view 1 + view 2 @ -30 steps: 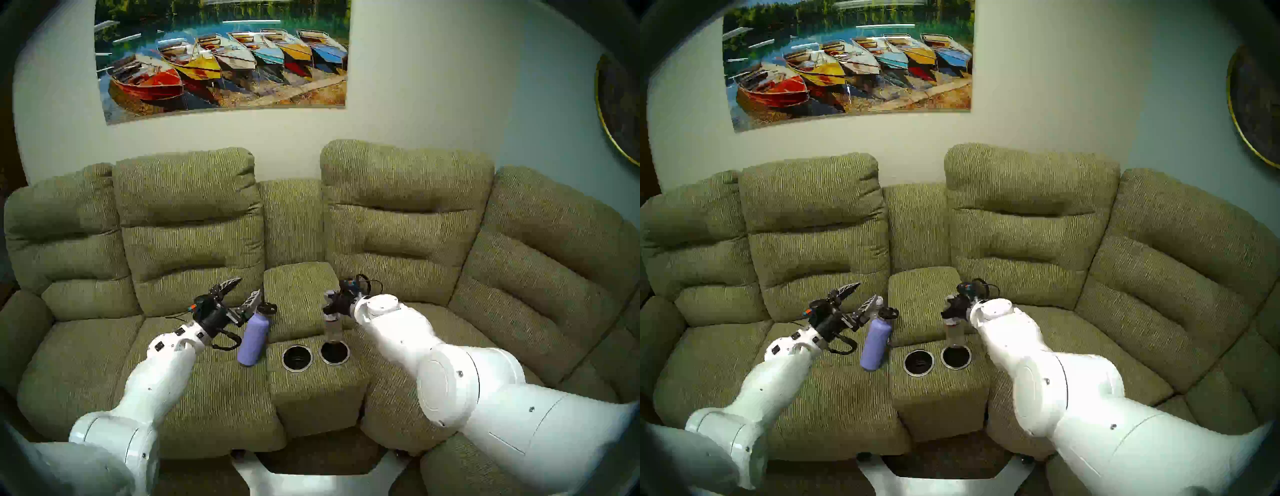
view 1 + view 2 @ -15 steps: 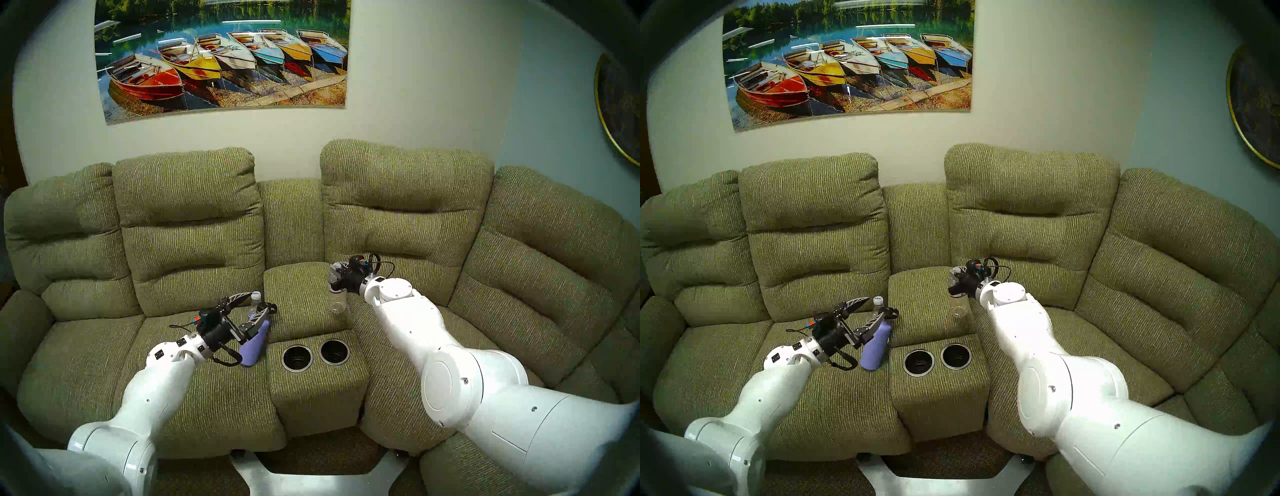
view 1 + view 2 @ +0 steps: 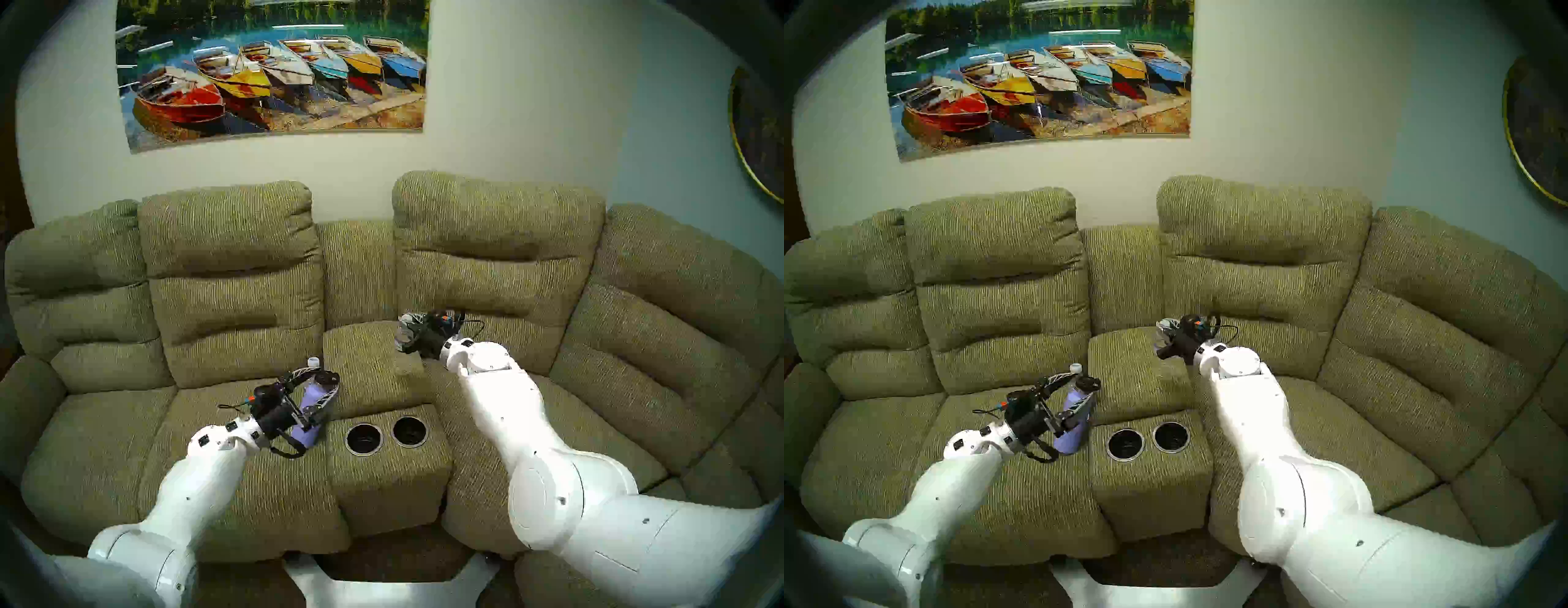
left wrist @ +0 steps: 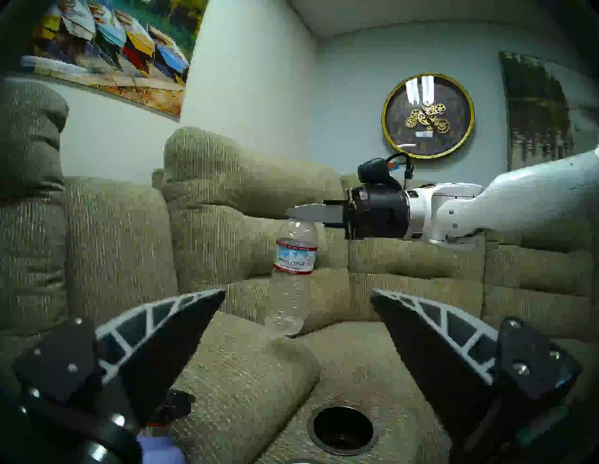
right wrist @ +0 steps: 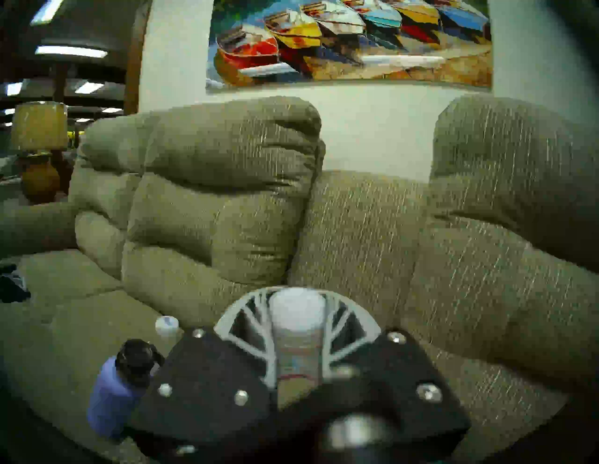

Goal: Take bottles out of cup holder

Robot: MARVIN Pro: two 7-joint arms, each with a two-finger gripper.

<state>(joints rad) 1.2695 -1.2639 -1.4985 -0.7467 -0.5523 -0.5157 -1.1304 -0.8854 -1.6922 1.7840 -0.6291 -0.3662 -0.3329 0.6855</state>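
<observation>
Here, your right gripper point(image 4: 303, 212) is clamped on the clear bottle's point(image 4: 294, 256) neck. Your left gripper point(image 4: 298, 304) is spread wide, holding nothing. Both cup holder wells point(image 3: 364, 438) below them are vacant.

Showroom corner with a green sofa

An olive sectional sofa point(image 3: 237, 276) backs a pale wall point(image 3: 509, 106) bearing a boat painting point(image 3: 271, 72) and a gold-rimmed clock point(image 4: 428, 115); a lamp point(image 5: 39, 142) stands beyond.

A furnished sitting room — likely a furniture showroom. An olive fabric reclining sofa point(image 3: 237, 271) with a console and built-in cup holder point(image 3: 386, 433) fills the view; a boat painting point(image 3: 271, 72) hangs at twelve o'clock, a gold-rimmed gear clock point(image 4: 428, 115) at two — and a table lamp point(image 5: 39, 136) stands under strip ceiling lights point(image 5: 71, 51) at ten.
</observation>
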